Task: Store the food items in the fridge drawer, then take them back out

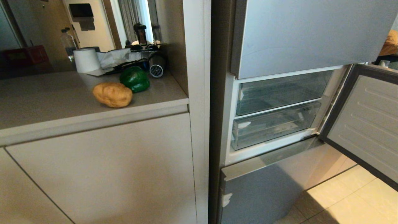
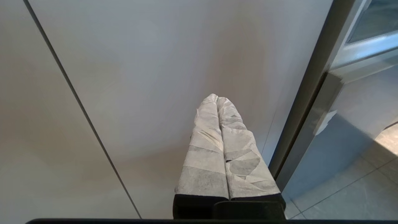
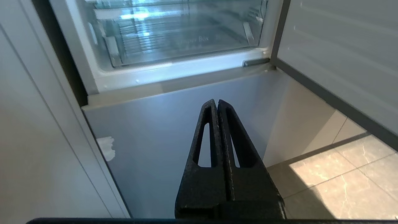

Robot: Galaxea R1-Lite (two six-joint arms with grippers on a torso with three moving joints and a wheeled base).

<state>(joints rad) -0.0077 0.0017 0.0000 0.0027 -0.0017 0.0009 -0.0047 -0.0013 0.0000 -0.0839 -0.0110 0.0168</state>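
Right claw (image 3: pixel 217 104), pinched shut and empty, hangs seemingly below the fridge drawer (image 3: pixel 174 37).

left claw (image 2: pixel 217 99) with 2 long fingers wrapped in pale grey tape, right claw (image 3: pixel 216 102) bare black, slotted

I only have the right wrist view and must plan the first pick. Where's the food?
Observer: The potato and pepper lie on the counter, left of the fridge.
Operator: Touching?
Observer: Side by side; I cannot tell if they touch.
Operator: Is the left gripper free?
Observer: Yes, the left gripper is shut on nothing, facing the cabinet front.
Operator: How many drawers?
Observer: Two clear drawers, upper drawer above lower drawer.
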